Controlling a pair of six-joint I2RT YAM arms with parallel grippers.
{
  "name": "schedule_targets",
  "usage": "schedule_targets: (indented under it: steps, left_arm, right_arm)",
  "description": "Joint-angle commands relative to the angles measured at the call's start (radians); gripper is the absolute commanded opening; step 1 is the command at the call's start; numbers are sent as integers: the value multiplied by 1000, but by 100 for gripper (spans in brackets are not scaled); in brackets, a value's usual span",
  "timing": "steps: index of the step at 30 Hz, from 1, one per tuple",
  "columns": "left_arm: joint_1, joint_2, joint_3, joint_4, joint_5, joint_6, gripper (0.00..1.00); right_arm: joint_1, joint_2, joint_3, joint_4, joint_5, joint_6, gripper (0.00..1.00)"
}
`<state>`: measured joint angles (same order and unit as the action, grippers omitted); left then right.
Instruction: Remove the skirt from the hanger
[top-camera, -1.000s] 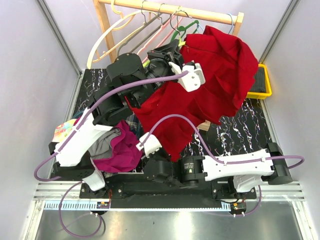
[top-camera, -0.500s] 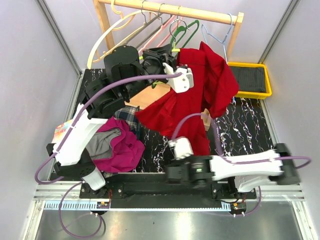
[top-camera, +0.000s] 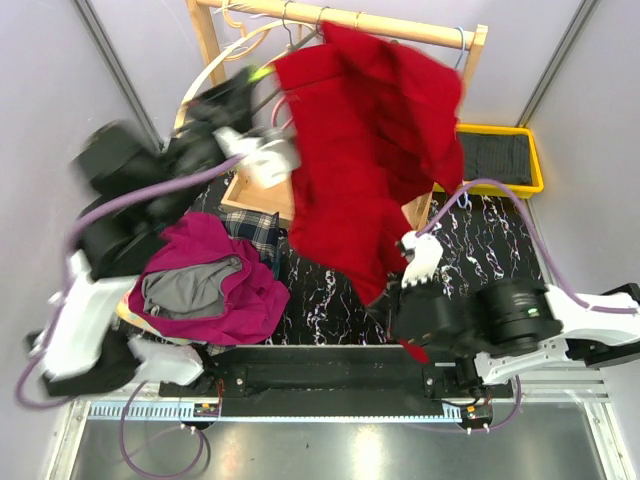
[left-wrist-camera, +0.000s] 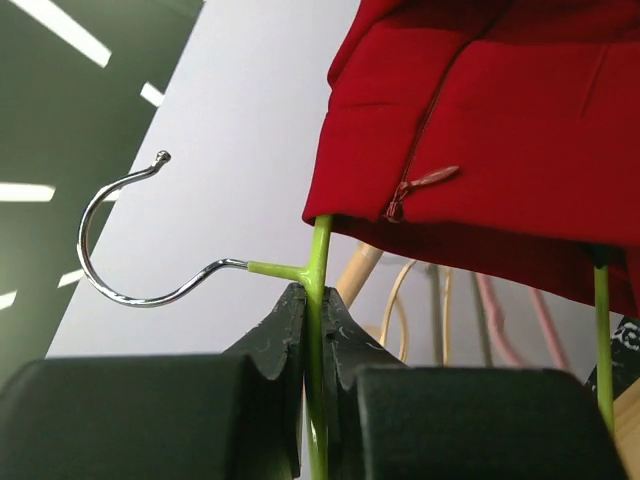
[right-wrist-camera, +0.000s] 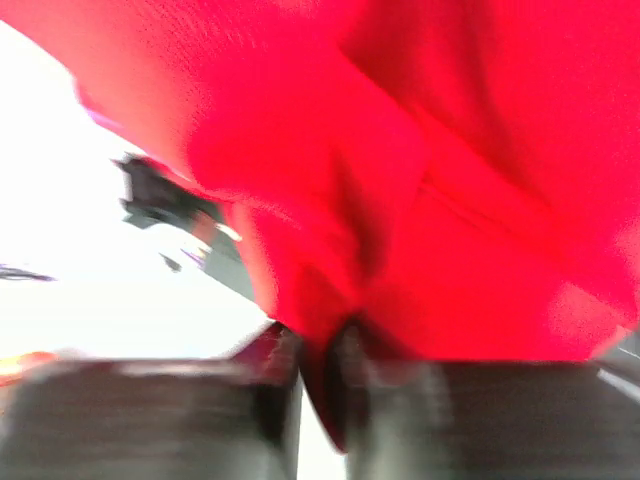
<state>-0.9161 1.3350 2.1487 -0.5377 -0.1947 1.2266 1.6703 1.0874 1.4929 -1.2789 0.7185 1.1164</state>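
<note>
Since a second ago the skirt has been stretched taut below the rail, with the green hanger hauled up-left in the clamped left jaws and the hem pinched low by the shut right jaws; the waistband is judged not yet freed.

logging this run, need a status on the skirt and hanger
Left gripper shut on green hanger stem. Right gripper shut on red skirt, low end. Skirt not yet off hanger, stretched between arms. Wooden rack close behind.
</note>
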Motion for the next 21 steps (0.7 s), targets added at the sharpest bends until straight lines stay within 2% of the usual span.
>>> schedule_targets:
  steps: [1,2,3,4,7,9,12,16,21]
  left_arm:
    - [16,-350,-248,194,-54,-32,0]
    - [16,-384,-278,161,-52,-50,0]
    - [16,-422,-289,113,-57,-61,0]
    - [16,-433,-282,19,-54,-79,0]
    - [16,-499,-318,-74,-22,-66,0]
    - [16,-548,-378,-76,-20,-15,0]
    - [16,-548,-366,-87,-41,-15,0]
    - [16,-542,-349,-125,-35,-26,0]
    - [16,-546,-352,-131,-23,-42,0]
  right_arm:
    - [12,6,205,251,115,-401,46]
    - [11,11,226,342,66,-517,60]
    - [12,20,251,366,44,-550,89]
    - [12,26,292,387,27,-578,99]
    - [12,-7,311,482,-23,-661,100]
    - [12,-44,282,631,-47,-733,100]
    - [12,-73,242,774,-44,-843,100]
    - [12,2,280,939,-76,-1048,100]
    - [-4,81,282,1047,18,-1266,100]
